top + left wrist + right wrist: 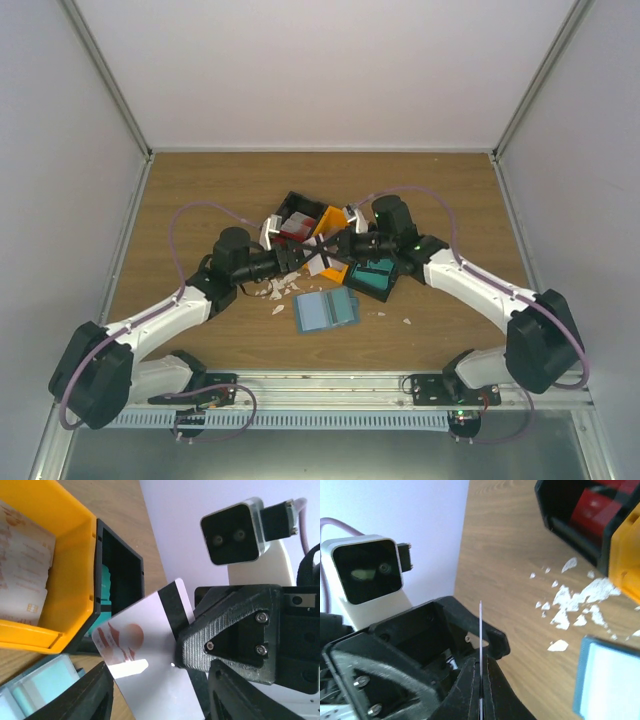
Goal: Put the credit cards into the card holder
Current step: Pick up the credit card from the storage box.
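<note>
My right gripper [481, 672] pinches the credit card [145, 645] (dark stripe showing). My left gripper [160, 692] stands spread, one finger either side of it.

Wooden table [200, 190], orange bin [75, 565], black bin [121, 545], white scraps [570, 602]

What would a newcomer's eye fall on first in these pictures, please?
Mid-table, over the bins, the right gripper pinches a dark-striped credit card between the open fingers of the left gripper. Just nearer, the blue card holder lies open on the wooden table.
</note>
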You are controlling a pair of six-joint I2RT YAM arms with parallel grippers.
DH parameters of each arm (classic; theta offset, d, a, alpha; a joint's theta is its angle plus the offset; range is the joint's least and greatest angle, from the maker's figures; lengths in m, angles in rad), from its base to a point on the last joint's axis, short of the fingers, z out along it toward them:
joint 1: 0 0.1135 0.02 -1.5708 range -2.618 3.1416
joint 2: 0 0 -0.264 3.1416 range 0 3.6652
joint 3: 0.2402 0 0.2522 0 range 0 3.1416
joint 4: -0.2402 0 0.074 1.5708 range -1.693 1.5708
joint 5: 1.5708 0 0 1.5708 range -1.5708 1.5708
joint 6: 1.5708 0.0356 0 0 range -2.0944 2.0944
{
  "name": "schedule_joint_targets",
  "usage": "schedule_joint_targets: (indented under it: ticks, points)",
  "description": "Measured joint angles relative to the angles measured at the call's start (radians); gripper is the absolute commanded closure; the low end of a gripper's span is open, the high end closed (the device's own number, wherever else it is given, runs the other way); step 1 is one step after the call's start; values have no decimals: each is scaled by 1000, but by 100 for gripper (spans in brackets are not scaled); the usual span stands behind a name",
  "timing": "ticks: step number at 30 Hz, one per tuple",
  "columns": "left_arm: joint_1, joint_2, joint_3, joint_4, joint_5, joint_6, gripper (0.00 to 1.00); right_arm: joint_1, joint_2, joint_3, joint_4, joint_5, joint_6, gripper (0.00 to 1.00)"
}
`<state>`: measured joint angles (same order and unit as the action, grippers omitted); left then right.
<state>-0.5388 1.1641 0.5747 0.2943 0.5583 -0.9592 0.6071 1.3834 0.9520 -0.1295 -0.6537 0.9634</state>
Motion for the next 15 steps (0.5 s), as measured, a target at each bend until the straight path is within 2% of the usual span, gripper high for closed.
schedule_joint_targets:
  ticks: [6,11,15]
  points:
    - [0,0,-59,80,15,-122,70,-8,-8,-78,120,-83,131,99]
    - [0,0,-95,151,32,-190,87,-24,-23,-108,161,-109,169,99]
    - [3,3,-101,179,40,-214,100,-33,-26,-138,205,-119,178,90]
